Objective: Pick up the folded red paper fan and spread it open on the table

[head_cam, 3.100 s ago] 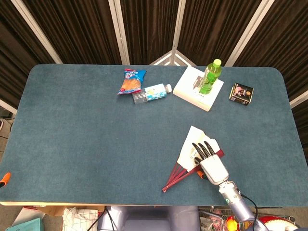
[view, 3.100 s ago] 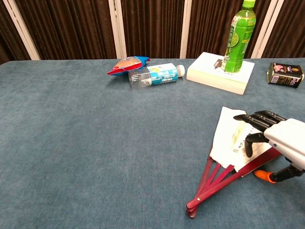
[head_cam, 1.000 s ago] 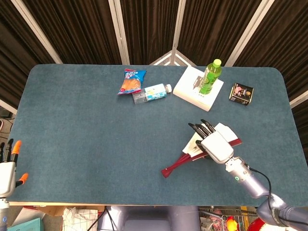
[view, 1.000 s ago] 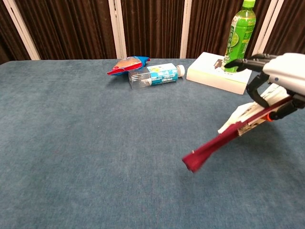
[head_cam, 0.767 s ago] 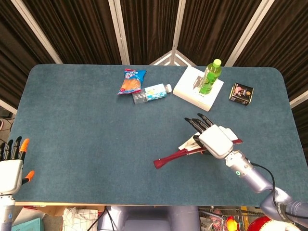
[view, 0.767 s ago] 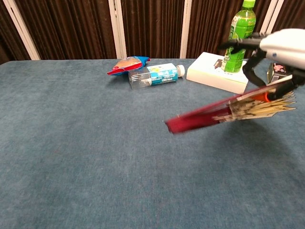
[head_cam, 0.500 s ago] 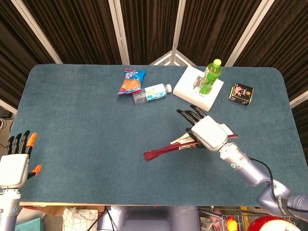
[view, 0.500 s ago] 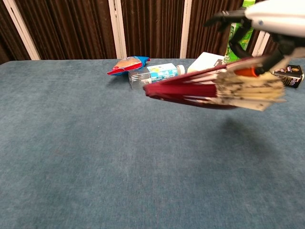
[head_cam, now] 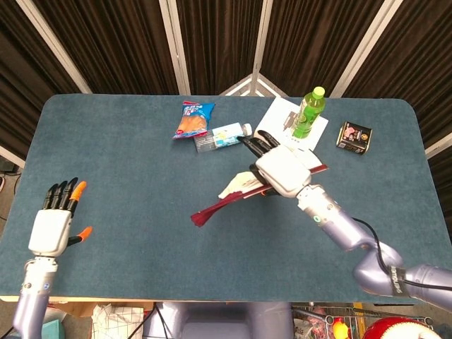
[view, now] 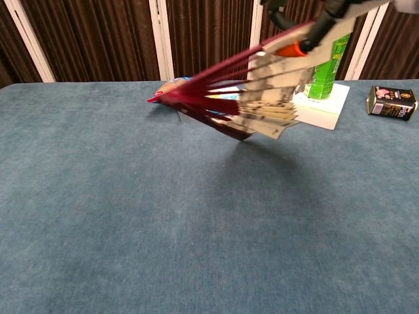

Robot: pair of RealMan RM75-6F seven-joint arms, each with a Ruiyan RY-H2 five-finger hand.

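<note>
My right hand holds the red paper fan up in the air above the middle of the table. The fan's red ribs point down-left and its cream paper hangs partly fanned out below the hand. In the chest view the fan fills the upper middle, gripped near its top by the right hand, which is cut off by the frame edge. My left hand hovers at the table's front left with its fingers spread and nothing in it.
At the back of the table lie a blue snack bag and a clear bottle on its side. A green bottle stands on a white box, with a small dark tin to the right.
My right hand has lifted the fan off the table and carried it up and to the left, its leaves loosening. The left hand has moved into view at the front left.
</note>
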